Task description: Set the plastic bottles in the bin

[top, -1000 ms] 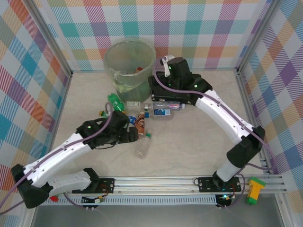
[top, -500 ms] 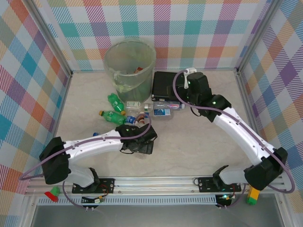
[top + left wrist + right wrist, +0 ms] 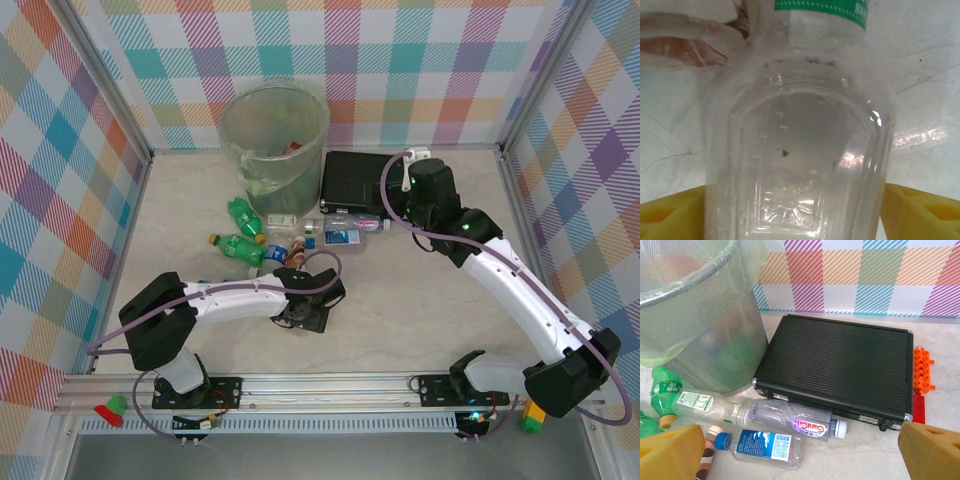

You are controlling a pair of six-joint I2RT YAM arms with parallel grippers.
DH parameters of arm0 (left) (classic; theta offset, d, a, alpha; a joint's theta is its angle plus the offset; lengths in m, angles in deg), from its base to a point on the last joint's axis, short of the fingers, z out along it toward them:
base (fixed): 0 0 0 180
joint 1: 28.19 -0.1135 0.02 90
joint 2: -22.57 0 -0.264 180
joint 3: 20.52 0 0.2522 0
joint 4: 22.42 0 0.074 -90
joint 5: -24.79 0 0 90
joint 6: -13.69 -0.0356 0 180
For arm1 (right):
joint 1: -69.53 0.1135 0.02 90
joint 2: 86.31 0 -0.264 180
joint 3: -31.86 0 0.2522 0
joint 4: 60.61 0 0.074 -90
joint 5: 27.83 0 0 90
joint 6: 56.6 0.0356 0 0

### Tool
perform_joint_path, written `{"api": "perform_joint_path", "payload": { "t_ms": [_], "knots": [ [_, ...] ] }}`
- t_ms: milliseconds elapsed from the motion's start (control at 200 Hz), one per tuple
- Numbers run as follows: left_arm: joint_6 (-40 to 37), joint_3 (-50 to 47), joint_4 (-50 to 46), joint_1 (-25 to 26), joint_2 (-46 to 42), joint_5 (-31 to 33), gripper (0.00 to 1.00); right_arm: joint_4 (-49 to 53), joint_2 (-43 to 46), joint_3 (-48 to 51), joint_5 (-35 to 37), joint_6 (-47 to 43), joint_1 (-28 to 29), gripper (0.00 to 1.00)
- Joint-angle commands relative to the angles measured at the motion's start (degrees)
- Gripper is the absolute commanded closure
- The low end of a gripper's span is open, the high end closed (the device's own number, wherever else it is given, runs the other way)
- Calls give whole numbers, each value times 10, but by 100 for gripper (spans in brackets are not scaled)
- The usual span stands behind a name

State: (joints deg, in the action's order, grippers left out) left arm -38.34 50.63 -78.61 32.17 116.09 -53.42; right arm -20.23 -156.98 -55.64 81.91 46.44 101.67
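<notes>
**Slick bottle could slip short of bin**

Upper left, the bin [image 3: 265, 190] stands above loose plastic bottles [image 3: 242, 245]. At centre, the left gripper [image 3: 303, 312] straddles a clear bottle [image 3: 795, 150]. Its squeeze cannot be told, and the smooth wall may squirt free. At right, the right gripper [image 3: 800, 450] gapes wide, empty.

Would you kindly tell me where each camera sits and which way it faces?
Top external: above and behind the bases, looking down on the table; left arm and right arm show.
Left wrist: on the left arm, facing a clear bottle up close, straddled by the left gripper.
Right wrist: on the right arm, facing the back wall; right gripper fingertips at the lower corners.
Shared: top external and right wrist both see the bin and black case.
</notes>
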Motion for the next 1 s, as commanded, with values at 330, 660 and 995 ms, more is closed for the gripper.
{"api": "perform_joint_path", "payload": {
  "t_ms": [330, 660, 995],
  "knots": [
    [6, 37, -39, 21, -22, 10, 45, -12, 27, 16, -2, 9, -11, 1],
    [46, 169, -144, 42, -86, 67, 45, -44, 63, 46, -55, 18, -22, 1],
    [-14, 354, -230, 2, -88, 111, 45, -67, 134, 87, -143, 27, -23, 1]
  ]
}}
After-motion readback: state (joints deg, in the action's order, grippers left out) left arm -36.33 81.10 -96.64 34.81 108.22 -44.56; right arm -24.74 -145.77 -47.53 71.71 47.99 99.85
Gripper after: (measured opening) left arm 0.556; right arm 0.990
